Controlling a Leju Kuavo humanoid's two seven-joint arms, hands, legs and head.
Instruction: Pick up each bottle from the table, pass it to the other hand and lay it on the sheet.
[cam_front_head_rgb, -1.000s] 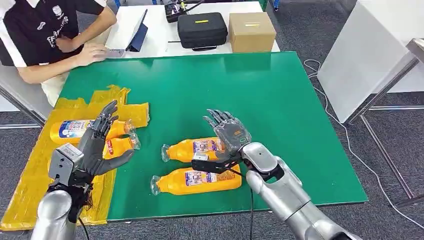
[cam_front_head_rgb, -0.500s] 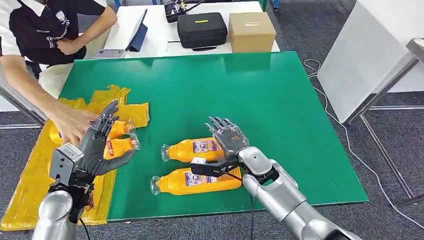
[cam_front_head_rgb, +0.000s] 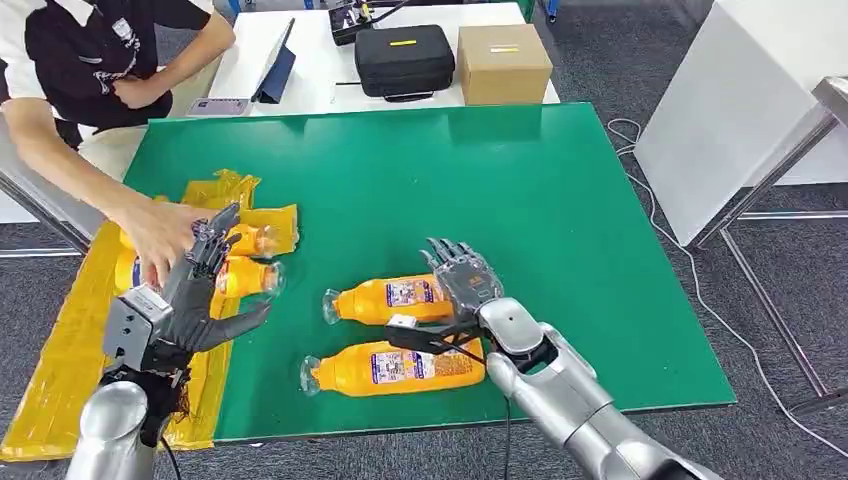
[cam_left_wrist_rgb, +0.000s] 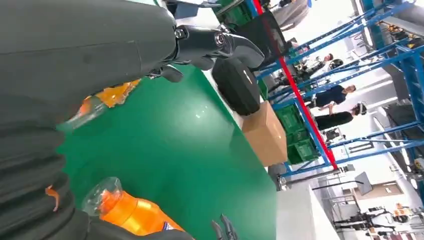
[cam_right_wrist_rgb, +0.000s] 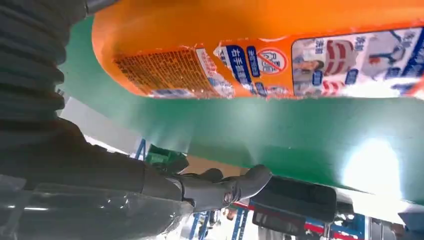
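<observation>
Two orange bottles lie on the green table (cam_front_head_rgb: 540, 190): the far bottle (cam_front_head_rgb: 385, 298) and the near bottle (cam_front_head_rgb: 395, 368), caps pointing left. My right hand (cam_front_head_rgb: 462, 283) is spread over the far bottle's base end, holding nothing, with its wrist camera's bracket reaching out between the two bottles. The right wrist view has a bottle's label (cam_right_wrist_rgb: 260, 55) very close. My left hand (cam_front_head_rgb: 195, 290) hovers open above the yellow sheet (cam_front_head_rgb: 60, 370). Two more orange bottles (cam_front_head_rgb: 248, 240) (cam_front_head_rgb: 245, 277) lie on the sheet. A person's hand (cam_front_head_rgb: 158, 235) rests on them.
A person sits at the far left (cam_front_head_rgb: 90, 60). On the white table behind stand a black case (cam_front_head_rgb: 404, 58), a cardboard box (cam_front_head_rgb: 503, 62) and a tablet (cam_front_head_rgb: 278, 70). A white panel (cam_front_head_rgb: 730, 110) stands to the right of the table.
My right hand has come down and forward toward the far bottle. The person's hand has reached onto the sheet and shifted the bottles there. My left hand has hardly moved.
</observation>
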